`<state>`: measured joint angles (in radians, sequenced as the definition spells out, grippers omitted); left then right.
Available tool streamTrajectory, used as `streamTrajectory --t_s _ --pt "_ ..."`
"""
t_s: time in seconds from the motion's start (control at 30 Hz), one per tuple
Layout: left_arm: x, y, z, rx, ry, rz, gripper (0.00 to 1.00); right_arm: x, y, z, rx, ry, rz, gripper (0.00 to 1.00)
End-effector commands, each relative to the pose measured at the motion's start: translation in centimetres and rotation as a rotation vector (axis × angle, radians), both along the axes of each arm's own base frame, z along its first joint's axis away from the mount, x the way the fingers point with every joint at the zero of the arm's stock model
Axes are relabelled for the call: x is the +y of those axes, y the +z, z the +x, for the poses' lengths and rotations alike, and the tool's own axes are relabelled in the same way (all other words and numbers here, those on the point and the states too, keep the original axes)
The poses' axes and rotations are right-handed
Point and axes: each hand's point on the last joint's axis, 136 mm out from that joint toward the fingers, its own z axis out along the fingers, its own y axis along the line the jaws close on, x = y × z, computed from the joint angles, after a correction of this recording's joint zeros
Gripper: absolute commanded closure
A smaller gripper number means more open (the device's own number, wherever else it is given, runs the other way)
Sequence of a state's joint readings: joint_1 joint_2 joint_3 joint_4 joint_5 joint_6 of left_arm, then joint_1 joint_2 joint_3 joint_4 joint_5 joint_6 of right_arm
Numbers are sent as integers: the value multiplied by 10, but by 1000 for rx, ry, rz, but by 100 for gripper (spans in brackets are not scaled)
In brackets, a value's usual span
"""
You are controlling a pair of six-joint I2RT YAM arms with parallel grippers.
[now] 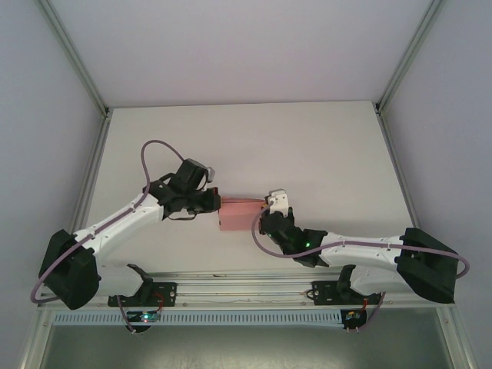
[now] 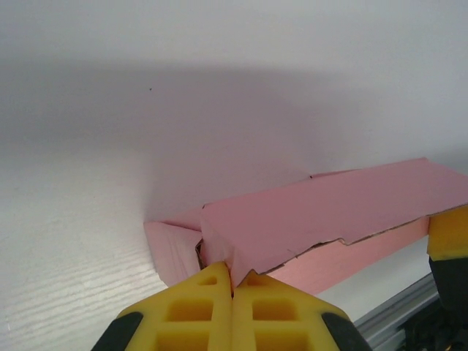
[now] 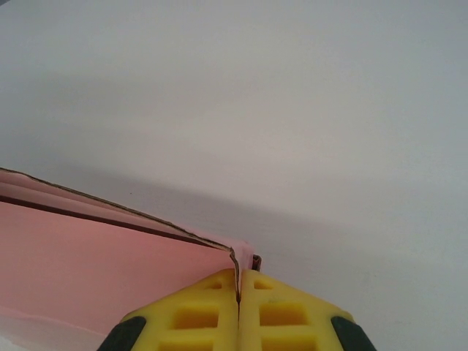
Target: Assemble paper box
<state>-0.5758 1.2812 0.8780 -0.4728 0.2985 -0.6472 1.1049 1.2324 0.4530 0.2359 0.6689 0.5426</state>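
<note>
Fingers (image 2: 205, 301) of the left gripper (image 2: 232, 284) are pinched tight on a corner of the paper box (image 1: 238, 214), yellow pads meeting over the pink card. The right gripper (image 3: 239, 284) clamps the opposite end likewise (a thin edge caught between its pads). Both arms reach inward, forearms low, wrists facing each other across the box at mid-table (image 1: 307, 138).

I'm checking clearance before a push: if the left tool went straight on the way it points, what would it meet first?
The paper box: the left tool is shut on its near edge. Past the box, the right tool pinches the far end, roughly in the same line.
</note>
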Motion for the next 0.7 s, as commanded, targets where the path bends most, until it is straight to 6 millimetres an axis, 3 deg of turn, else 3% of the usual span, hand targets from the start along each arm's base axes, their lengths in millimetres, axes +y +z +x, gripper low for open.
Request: streamTrajectory --t_s 0.0,0.33,0.5,0.67 --pt "-2 -42 -35 77 -71 70 100 -22 -71 -38 189 116 -230 100" --pt "-3 -73 -72 -10 -155 112 100 -24 -71 -43 137 112 -227 100" --pt "5 -104 -78 6 -168 266 100 -23 -71 -46 124 128 -180 100" --pt "8 -116 -79 -5 -184 362 100 -18 -66 -49 126 157 -151 100"
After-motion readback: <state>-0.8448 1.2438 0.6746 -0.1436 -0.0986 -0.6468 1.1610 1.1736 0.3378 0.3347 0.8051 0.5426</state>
